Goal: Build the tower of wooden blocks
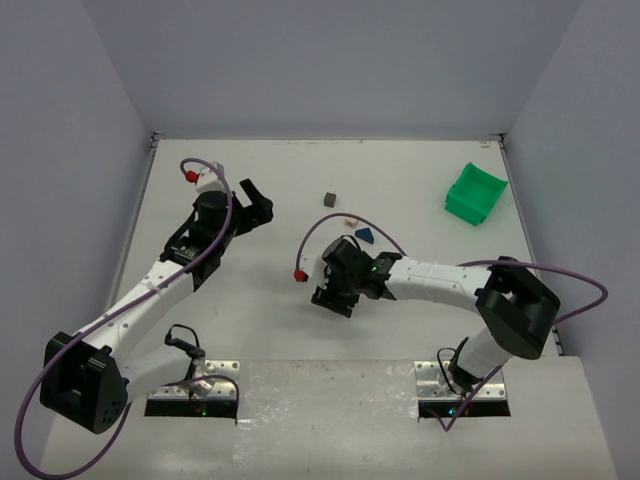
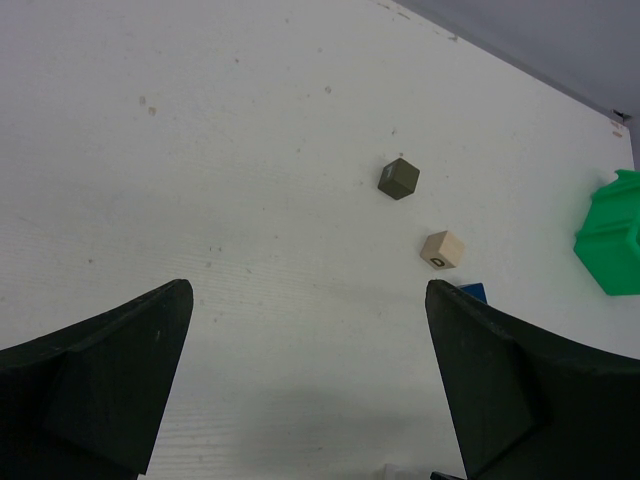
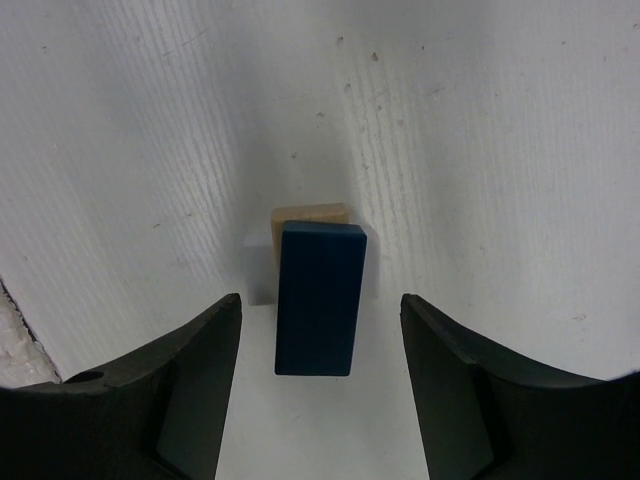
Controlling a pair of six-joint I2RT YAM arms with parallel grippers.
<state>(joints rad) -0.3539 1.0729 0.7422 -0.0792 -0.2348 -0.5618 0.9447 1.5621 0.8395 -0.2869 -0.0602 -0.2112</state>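
Though spread only partway at the right gripper (image 3: 320, 305), touching nothing: clear gaps on both sides of the blue block (image 3: 318, 290) between the fingers (image 3: 190, 390). Makes up the wood block tower (image 3: 316, 250) with a tan block (image 3: 310, 213) peeking from under its far end. At the left gripper (image 2: 308, 290), jaws fully apart, holding nothing. Ahead of it, well apart: dark cube (image 2: 399, 178), lettered tan cube (image 2: 442, 249); far right, green bin (image 2: 610, 245).
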